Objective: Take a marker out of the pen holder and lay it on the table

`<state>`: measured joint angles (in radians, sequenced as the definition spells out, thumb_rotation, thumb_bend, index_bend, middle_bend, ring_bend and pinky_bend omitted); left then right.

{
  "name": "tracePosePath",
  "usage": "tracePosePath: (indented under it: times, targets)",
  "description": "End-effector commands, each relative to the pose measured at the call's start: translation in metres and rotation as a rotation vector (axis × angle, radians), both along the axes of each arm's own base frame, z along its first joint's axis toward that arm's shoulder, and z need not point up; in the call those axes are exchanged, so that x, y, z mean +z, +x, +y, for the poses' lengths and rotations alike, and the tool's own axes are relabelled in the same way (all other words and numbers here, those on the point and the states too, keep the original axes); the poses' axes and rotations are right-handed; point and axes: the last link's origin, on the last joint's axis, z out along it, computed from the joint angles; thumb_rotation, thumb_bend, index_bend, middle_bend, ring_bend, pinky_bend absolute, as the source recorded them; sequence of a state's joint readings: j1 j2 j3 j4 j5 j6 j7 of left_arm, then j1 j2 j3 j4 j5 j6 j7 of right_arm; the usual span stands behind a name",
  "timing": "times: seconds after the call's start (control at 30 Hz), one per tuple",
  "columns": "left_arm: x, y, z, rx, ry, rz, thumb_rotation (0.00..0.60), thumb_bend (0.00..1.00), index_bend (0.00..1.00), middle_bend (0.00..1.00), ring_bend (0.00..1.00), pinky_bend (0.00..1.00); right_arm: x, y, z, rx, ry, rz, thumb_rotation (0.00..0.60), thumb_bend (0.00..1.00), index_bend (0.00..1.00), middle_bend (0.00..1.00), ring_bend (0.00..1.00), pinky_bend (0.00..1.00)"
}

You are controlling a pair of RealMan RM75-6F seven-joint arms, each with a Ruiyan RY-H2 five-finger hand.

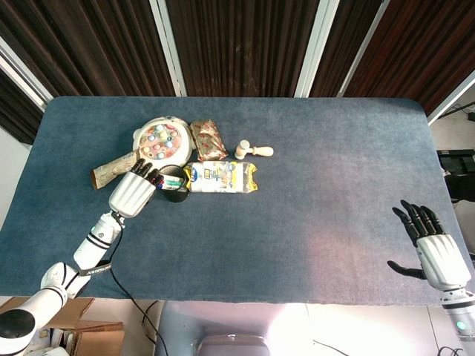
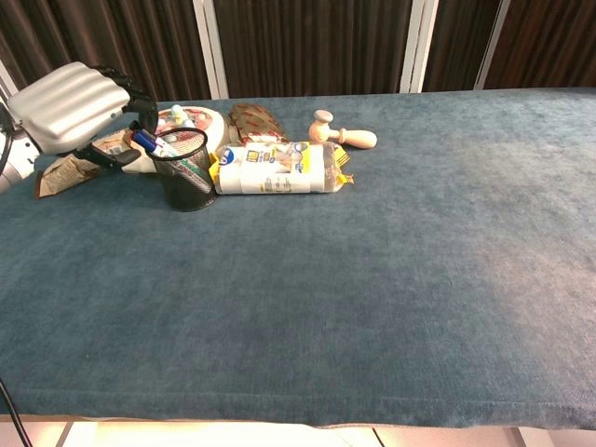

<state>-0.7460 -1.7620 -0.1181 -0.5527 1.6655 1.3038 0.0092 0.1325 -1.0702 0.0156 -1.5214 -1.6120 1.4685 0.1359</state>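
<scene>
Head view shows a wide blue felt surface [image 1: 297, 222] before dark slatted wall panels with pale uprights. A yellow-ended snack packet [image 2: 277, 169] carries print too small to read. The black mesh pen holder [image 2: 189, 170] stands just left of it. The left hand [image 2: 70, 105] seems to pinch a blue-capped marker [image 2: 147, 142] at the holder's rim. The right hand [image 1: 429, 241] hovers spread, well apart.

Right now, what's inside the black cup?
Markers stand in the black mesh pen holder; the left hand reaches over a blue-capped marker. Its mesh wall blurs their lower ends, so I can't count them.
</scene>
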Motion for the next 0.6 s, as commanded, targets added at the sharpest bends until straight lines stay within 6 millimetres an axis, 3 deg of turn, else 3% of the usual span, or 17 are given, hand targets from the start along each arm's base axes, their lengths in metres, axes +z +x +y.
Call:
tracePosePath:
  times: [0.03,0.27,0.6]
  targets:
    - [0.000,0.000,0.001,0.010,-0.005,-0.042,0.600,0.32,0.49,0.45,0.32,0.29,0.000,0.001,0.000,0.000,0.002,0.001,0.600,0.05,0.00,0.01,0.00,0.00]
    - [-0.001,0.004,0.003,0.007,-0.010,-0.082,0.600,0.35,0.55,0.51,0.35,0.30,0.000,0.000,-0.001,-0.008,0.003,0.003,0.600,0.05,0.00,0.01,0.00,0.00]
    - [-0.001,0.011,0.004,0.015,-0.046,-0.172,0.600,0.49,0.64,0.63,0.43,0.31,0.000,-0.002,-0.001,-0.017,0.003,0.003,0.600,0.05,0.00,0.01,0.00,0.00]
